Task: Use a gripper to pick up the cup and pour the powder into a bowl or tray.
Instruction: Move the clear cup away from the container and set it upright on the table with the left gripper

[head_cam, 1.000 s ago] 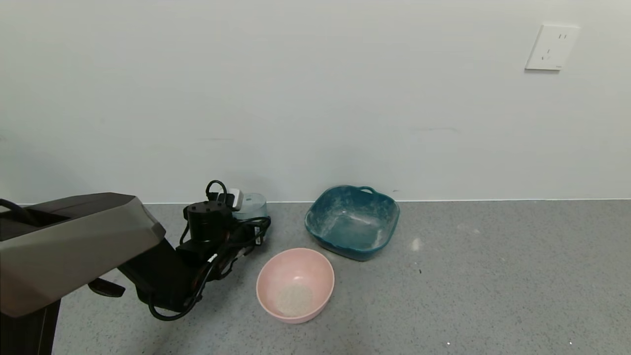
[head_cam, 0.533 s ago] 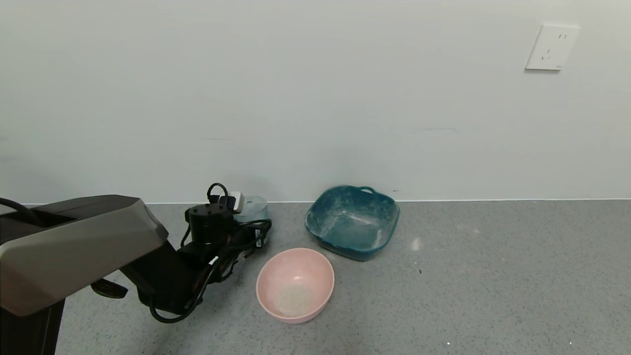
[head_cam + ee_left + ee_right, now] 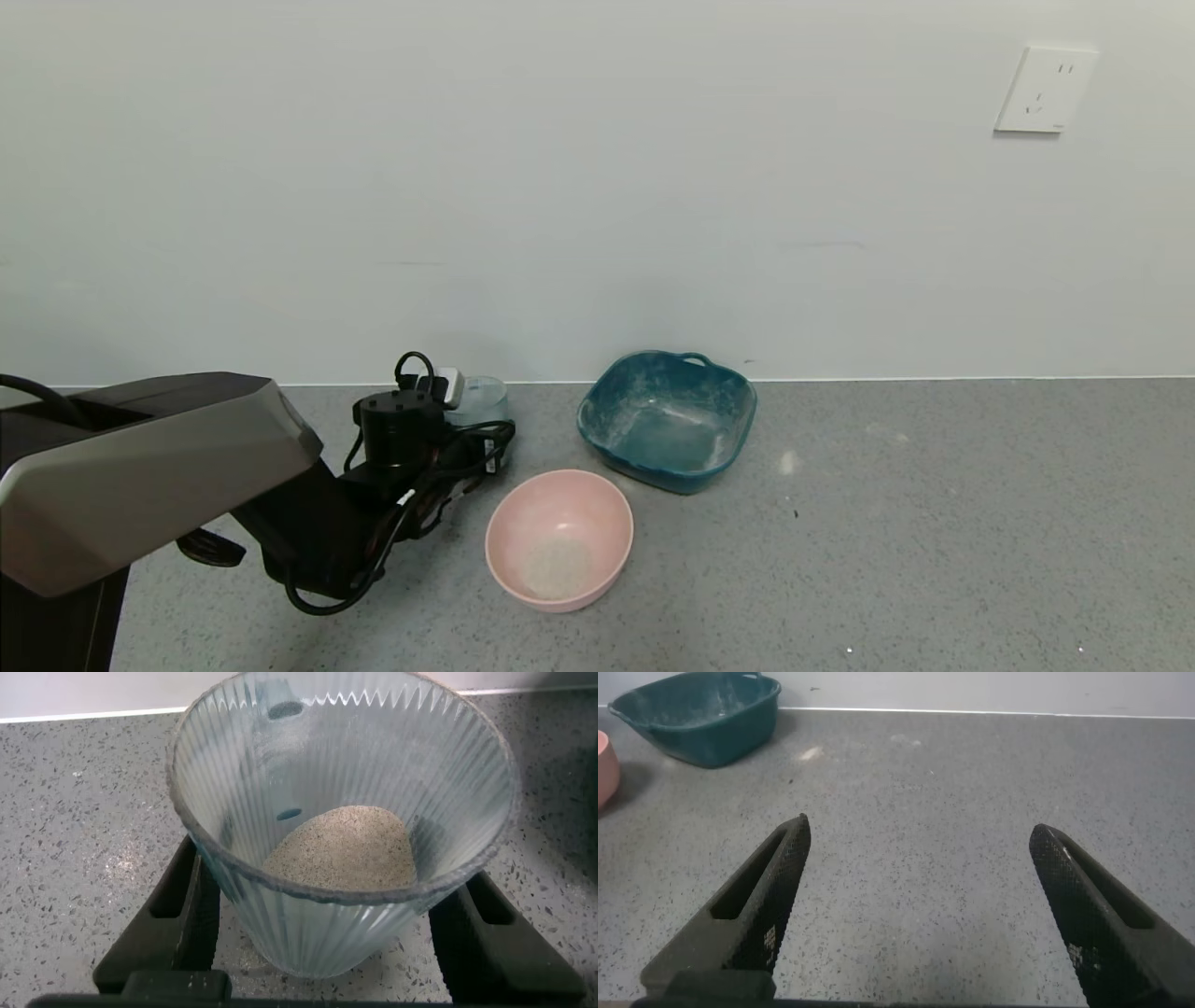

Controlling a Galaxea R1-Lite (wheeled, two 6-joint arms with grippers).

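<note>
The ribbed translucent cup stands on the grey counter near the wall, left of the bowls. My left gripper reaches around it. In the left wrist view the cup holds a mound of whitish-grey powder. It sits between the black fingers of the left gripper, which is closed on it and holds it. The pale pink bowl stands in front, to the right, with a small patch of powder in its bottom. My right gripper is open and empty over bare counter.
A dark teal squarish dish with handles, dusted white inside, stands behind the pink bowl near the wall. It also shows in the right wrist view, beside the pink bowl's edge. A wall socket is at upper right.
My left arm has come down a little, bringing the cup with it. The two bowls have not moved.
</note>
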